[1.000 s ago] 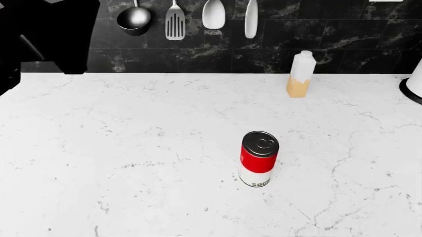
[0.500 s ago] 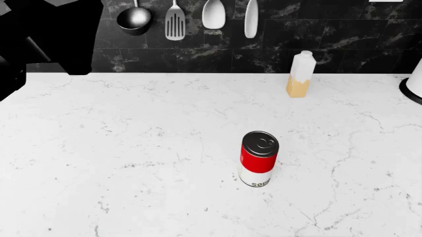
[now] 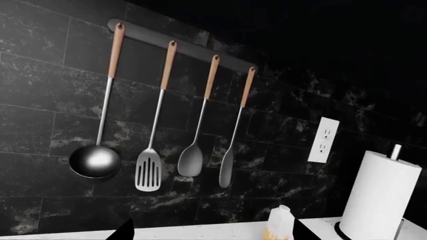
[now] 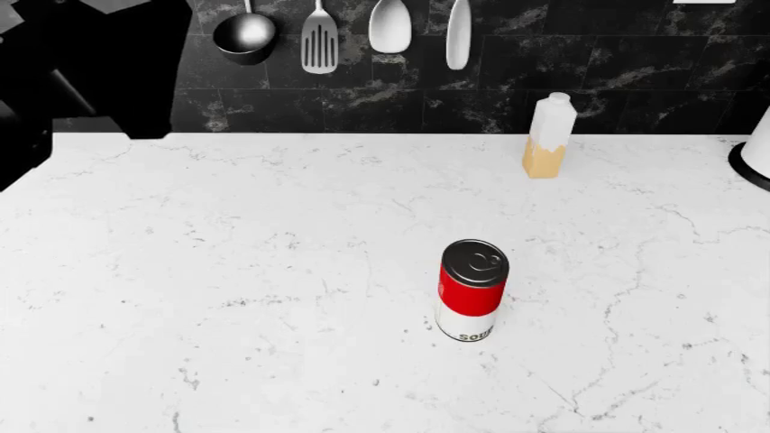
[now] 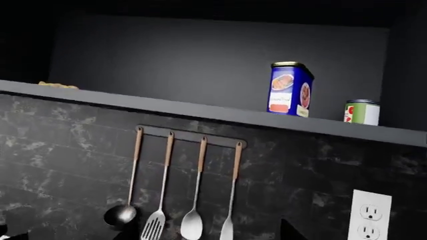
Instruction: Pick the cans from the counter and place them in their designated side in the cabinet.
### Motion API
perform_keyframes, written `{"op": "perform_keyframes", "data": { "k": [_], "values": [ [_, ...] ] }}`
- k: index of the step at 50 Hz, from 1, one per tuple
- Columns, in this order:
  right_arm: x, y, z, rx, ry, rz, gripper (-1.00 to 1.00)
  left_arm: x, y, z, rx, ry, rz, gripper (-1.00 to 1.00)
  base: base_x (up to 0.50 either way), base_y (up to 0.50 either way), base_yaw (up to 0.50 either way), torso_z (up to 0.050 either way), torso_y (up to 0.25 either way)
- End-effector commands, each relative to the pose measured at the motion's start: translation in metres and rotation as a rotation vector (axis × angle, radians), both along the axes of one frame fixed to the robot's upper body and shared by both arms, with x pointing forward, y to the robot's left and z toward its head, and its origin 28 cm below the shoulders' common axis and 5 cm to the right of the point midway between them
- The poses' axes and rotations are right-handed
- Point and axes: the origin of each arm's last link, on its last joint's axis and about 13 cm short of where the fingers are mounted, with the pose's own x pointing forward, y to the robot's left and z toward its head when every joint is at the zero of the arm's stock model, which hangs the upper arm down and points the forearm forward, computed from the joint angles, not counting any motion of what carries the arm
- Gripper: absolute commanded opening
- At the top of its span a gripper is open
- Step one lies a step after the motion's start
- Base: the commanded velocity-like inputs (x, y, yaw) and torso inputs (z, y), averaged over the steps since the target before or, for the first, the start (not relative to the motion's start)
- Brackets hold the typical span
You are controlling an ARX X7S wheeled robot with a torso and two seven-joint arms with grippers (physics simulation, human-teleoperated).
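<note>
A red-and-white soup can (image 4: pixel 473 290) with a grey lid stands upright on the white marble counter (image 4: pixel 241 271), with nothing touching it. A blue oblong can (image 5: pixel 290 89) with a gold lid stands on the shelf (image 5: pixel 200 112) of the dark cabinet, right of its middle. My left arm (image 4: pixel 90 63) is raised at the far left, well away from the soup can. The left gripper (image 3: pixel 210 235) is open and empty, and faces the back wall above the counter's rear edge. My right gripper (image 5: pixel 210 235) is open and empty too, and is held high, facing the cabinet.
A white and tan carton (image 4: pixel 550 135) stands at the counter's back right. A paper towel roll (image 3: pixel 377 197) is at the far right. A ladle (image 4: pixel 244 32) and other utensils hang on the black tiled wall. A green-labelled tin (image 5: pixel 362 112) sits on the shelf beside the blue can.
My left arm has shifted slightly to the right in the head view. The soup can and the carton have not moved.
</note>
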Motion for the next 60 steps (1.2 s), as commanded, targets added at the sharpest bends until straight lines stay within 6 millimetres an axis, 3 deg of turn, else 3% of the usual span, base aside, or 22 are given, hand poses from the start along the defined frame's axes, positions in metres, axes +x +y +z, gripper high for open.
{"op": "perform_keyframes", "data": {
  "k": [1,28,60],
  "values": [
    [0.0,0.0,-0.021,0.013,0.167,-0.002,1.0,0.0,0.0,-0.001,-0.004,0.004,-0.003,1.0,0.0,0.0,0.0,0.0,0.0],
    [0.012,0.005,-0.052,0.045,0.486,0.08,1.0,0.002,-0.002,-0.003,-0.006,0.01,-0.006,1.0,0.0,0.0,0.0,0.0,0.0],
    [0.023,0.01,-0.091,0.059,0.688,0.15,1.0,0.001,-0.003,-0.004,-0.012,0.013,-0.002,1.0,0.0,0.0,0.0,0.0,0.0]
  ]
}}
